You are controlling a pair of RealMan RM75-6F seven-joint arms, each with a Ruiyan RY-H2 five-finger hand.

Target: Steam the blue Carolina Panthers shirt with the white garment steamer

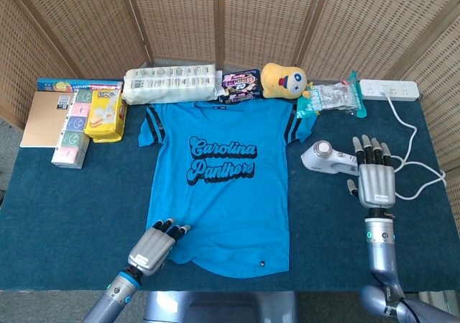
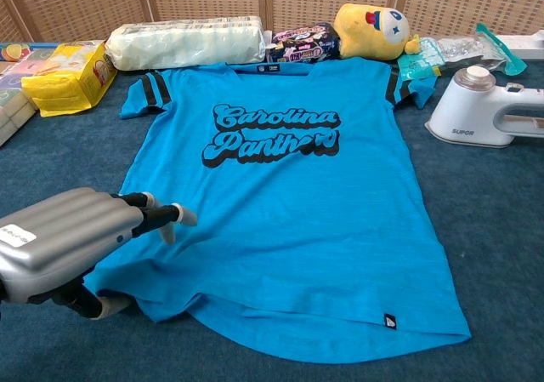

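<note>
The blue Carolina Panthers shirt (image 1: 219,183) lies flat on the dark blue table, its print facing up (image 2: 289,203). The white garment steamer (image 1: 327,159) stands on its flat base just right of the shirt's right sleeve (image 2: 480,110). My right hand (image 1: 374,175) hovers at the steamer's handle end, fingers spread, holding nothing; the chest view does not show it. My left hand (image 1: 154,245) is at the shirt's lower left hem, its fingers stretched out over the cloth (image 2: 72,237) and the thumb low by the hem edge.
Along the back edge stand a wrapped roll pack (image 1: 170,84), snack bags (image 1: 239,84), a yellow plush toy (image 1: 282,80) and a teal packet (image 1: 330,98). A power strip (image 1: 389,89) and its white cord (image 1: 413,172) lie right of the steamer. Boxes and a yellow pack (image 1: 105,114) sit at the back left.
</note>
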